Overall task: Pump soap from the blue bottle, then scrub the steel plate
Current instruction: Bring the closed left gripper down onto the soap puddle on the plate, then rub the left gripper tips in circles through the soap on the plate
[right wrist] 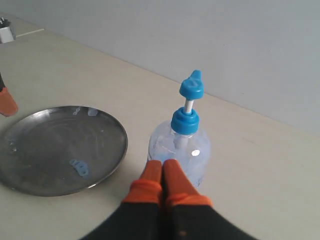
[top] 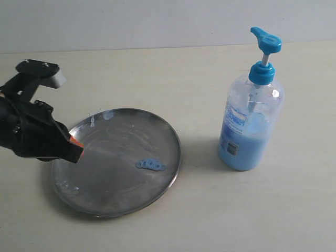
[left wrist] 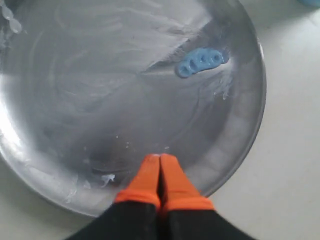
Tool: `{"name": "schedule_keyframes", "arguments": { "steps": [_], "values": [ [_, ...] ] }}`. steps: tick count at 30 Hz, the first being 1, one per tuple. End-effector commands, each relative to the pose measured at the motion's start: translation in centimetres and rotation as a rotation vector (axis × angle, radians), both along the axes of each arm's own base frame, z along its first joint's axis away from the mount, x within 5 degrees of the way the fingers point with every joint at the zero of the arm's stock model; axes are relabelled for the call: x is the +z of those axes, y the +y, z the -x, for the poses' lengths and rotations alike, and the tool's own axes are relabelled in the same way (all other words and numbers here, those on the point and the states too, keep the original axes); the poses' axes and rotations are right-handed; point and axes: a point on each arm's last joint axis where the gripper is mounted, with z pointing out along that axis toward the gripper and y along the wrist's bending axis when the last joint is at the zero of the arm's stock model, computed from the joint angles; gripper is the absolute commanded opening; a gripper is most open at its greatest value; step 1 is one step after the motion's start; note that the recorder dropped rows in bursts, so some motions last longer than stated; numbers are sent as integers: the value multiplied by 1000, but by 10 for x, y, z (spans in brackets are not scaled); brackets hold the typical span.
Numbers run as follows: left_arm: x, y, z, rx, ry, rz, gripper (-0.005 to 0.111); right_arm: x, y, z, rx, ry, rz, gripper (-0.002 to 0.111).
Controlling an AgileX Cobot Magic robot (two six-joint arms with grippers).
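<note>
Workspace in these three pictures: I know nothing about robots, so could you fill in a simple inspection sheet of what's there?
Surface: pale beige tabletop, bare apart from the job's things.
Job's things: round grey steel plate with whitish smears and a light blue soap blob on it. A clear plastic pump bottle with blue pump head stands upright beside the plate, apart from it, and is partly full.
Clutter: nothing seen.
Grippers: left gripper is shut and empty, with its orange tips over the plate near its rim. Right gripper is shut and empty, high above the table, away from the bottle.
Cables: nothing seen.
Surroundings: plain pale wall behind the table.
</note>
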Motion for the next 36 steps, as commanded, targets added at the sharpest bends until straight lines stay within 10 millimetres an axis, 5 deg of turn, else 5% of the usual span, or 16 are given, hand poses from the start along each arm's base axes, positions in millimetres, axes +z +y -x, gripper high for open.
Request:
{"name": "schedule_keyframes", "arguments": {
  "steps": [1, 18, 26, 36],
  "values": [
    [-10, -21, -14, -52, 38, -9, 0, -4, -2, 1, -4, -47, -17, 0],
    [-55, -110, -57, -252, 167, -56, 0, -20, -4, 7, -2, -89, -79, 0],
    [-91, -113, -65, -194, 195, -90, 0, -20, -4, 7, -4, -84, -85, 0],
    [-93, -115, -76, -106, 120, -70, 0, -20, -4, 7, -4, -84, -85, 0]
  ]
}}
